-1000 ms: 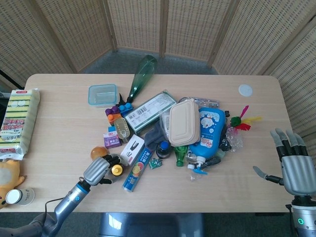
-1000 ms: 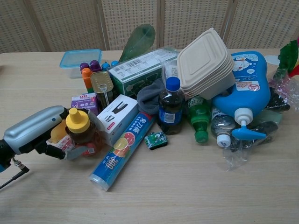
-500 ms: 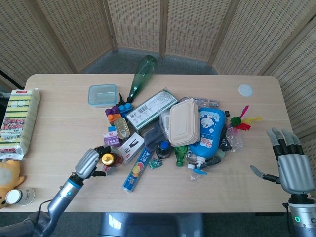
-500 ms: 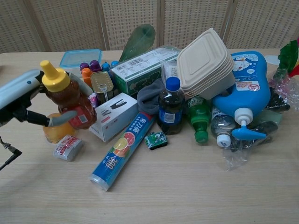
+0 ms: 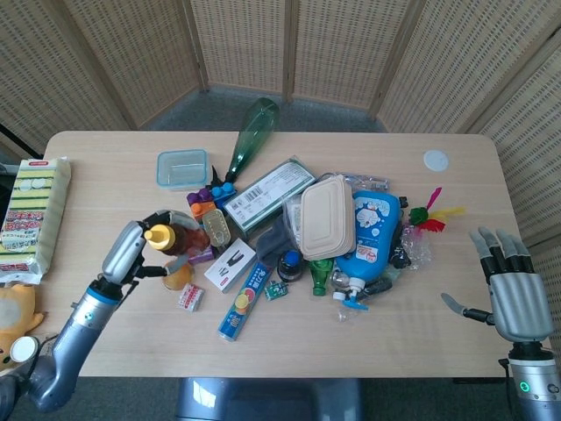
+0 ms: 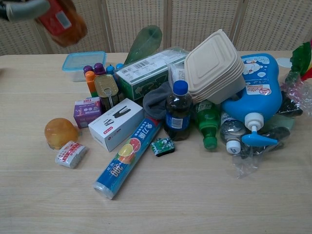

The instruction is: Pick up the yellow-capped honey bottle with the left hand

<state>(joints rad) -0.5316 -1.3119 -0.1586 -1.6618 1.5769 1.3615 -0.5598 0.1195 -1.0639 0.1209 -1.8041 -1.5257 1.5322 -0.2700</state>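
My left hand (image 5: 131, 252) holds the honey bottle (image 5: 178, 237) in the air above the left part of the table (image 5: 105, 175). The bottle is amber with a yellow cap (image 5: 158, 234) and a red label. In the chest view only the bottle's lower half (image 6: 65, 22) shows at the top left edge, with a finger (image 6: 24, 9) of the left hand across it; the cap is out of frame. My right hand (image 5: 517, 296) hangs open off the table's right front corner, holding nothing.
Below the lifted bottle lie an orange ball (image 6: 60, 132), a small red-and-white packet (image 6: 70, 154), a purple box (image 6: 87, 110) and a white box (image 6: 116, 125). A heap of bottles, boxes and a blue jug (image 6: 256, 90) fills the table's middle. A sponge pack (image 5: 31, 217) lies far left.
The left hand has lifted the honey bottle from the table's surface, up and to the left, out of the pile. The orange ball and small packet it stood by are uncovered. The right hand barely moved.
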